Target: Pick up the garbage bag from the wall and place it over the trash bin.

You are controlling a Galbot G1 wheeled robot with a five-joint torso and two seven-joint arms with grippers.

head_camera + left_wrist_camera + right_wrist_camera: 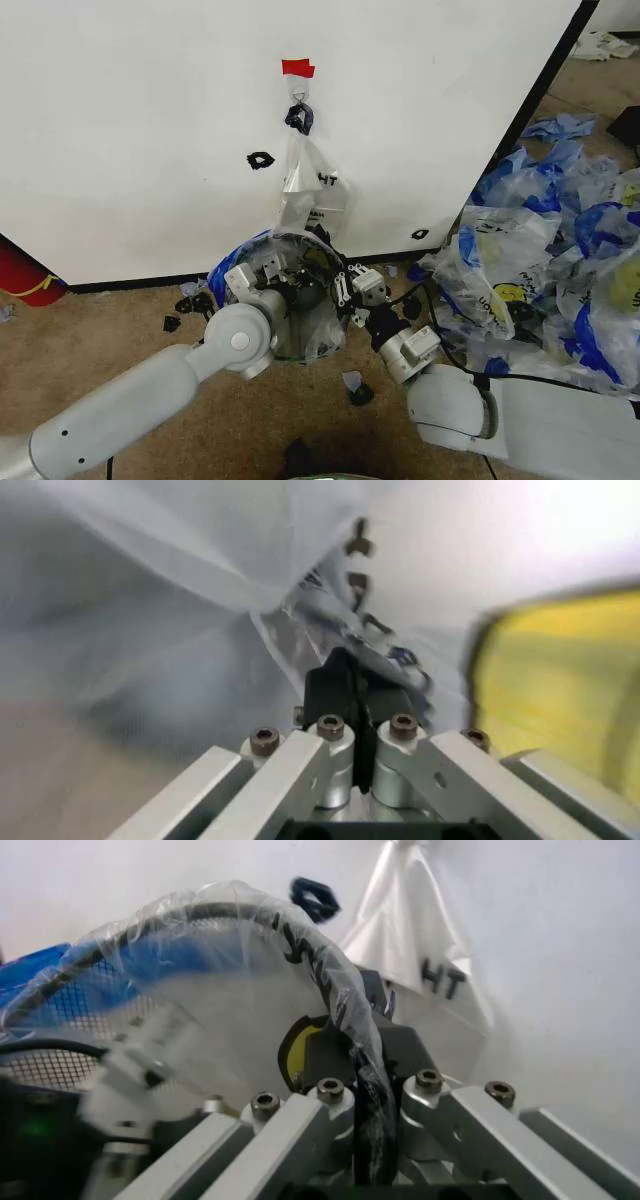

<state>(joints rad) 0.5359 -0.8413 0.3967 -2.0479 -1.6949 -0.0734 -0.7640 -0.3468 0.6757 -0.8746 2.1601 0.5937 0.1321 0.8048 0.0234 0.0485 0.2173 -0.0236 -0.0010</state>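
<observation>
Grippers, left (268,272) and right (345,290), pinching one garbage bag (318,335) over one trash bin (215,915)

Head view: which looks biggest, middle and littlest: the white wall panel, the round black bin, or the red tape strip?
1. The white wall panel.
2. The round black trash bin, wrapped in plastic.
3. The small red tape strip.

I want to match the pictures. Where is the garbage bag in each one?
Head view: garbage bag draped over the trash bin, low centre.
Left wrist view: bag film at the shut jaws.
Right wrist view: stretched over the bin rim.
Shared landmark: the yellow smiley.
</observation>
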